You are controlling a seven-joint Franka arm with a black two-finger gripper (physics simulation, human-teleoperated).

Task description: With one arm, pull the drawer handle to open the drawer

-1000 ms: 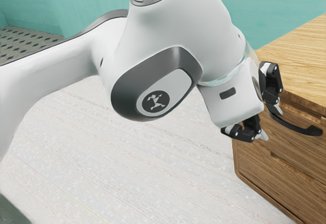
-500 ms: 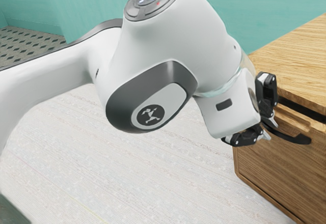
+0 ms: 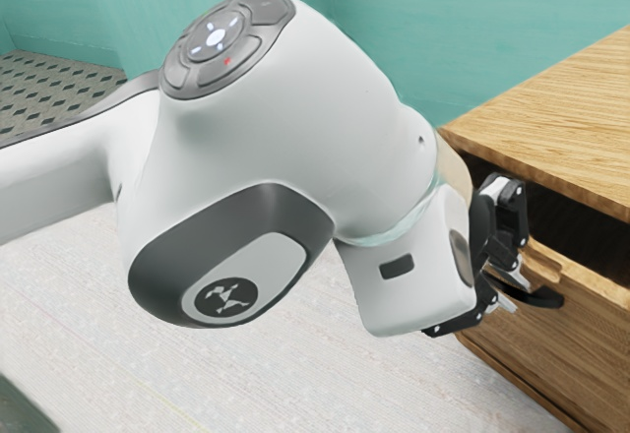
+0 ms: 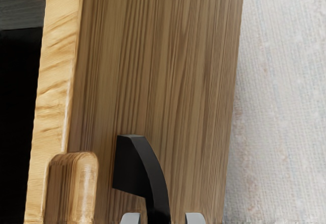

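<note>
A wooden cabinet (image 3: 561, 128) stands at the exterior view's right. Its top drawer (image 3: 576, 349) is pulled partway out, leaving a dark gap under the cabinet top. My gripper (image 3: 506, 290) is at the drawer's black curved handle (image 3: 543, 298), shut on it from two sides. Close in the wrist view, the handle (image 4: 140, 173) rises off the drawer front (image 4: 168, 71) and runs down between my two grey fingertips (image 4: 130, 218). Beside the front panel's edge is the drawer's dark inside (image 4: 18, 122).
My bulky white arm fills the middle of the exterior view and hides much of the pale textured surface (image 3: 89, 354). A grey floor with dark diamonds lies far back at the left, before a teal wall. Lower cabinet panels (image 3: 551, 394) sit under the drawer.
My fingers closed on the handle, and my hand has drawn back toward the exterior view's left. The drawer came out with it, opening a dark gap under the cabinet top.
</note>
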